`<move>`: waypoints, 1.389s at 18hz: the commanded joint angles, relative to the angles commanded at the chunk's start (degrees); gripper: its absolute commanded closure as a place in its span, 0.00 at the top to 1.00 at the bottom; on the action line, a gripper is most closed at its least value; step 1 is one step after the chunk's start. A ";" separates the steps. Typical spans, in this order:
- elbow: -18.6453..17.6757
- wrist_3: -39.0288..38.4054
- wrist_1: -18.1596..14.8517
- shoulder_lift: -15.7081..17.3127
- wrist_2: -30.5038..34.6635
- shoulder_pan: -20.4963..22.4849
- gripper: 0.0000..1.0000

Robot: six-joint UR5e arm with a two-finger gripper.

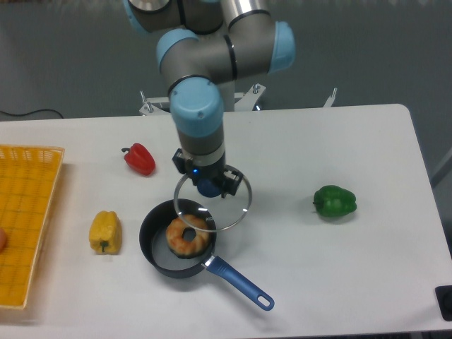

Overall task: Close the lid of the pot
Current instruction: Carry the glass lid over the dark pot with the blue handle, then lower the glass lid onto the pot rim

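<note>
A white surface (367, 275) with rounded corners fills most of the view. Behind it stands a plain grey-blue wall (70, 56), evenly lit.

The white bench (367, 275) carried everything in front of me. The pot (157, 244) sat on it near the front, its blue handle (239, 283) running toward the front right, and a ring-shaped pastry (188, 235) lay inside the pot. Just left of the pot lay a yellow pepper (104, 232). A red pepper (140, 158) lay farther back, well apart from the yellow one. A green pepper (335, 201) lay alone on the right side. At the left edge a yellow wicker tray (25, 219) rested on the bench, running out of view. A dark object (445, 301) showed at the front right corner, too cut off to identify.
</note>
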 joint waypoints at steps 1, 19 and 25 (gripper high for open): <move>0.00 -0.96 0.09 0.00 -0.09 -0.26 0.60; 4.66 -7.92 3.25 -6.33 0.97 -6.15 0.60; 4.31 -8.00 3.43 -6.42 0.97 -6.33 0.60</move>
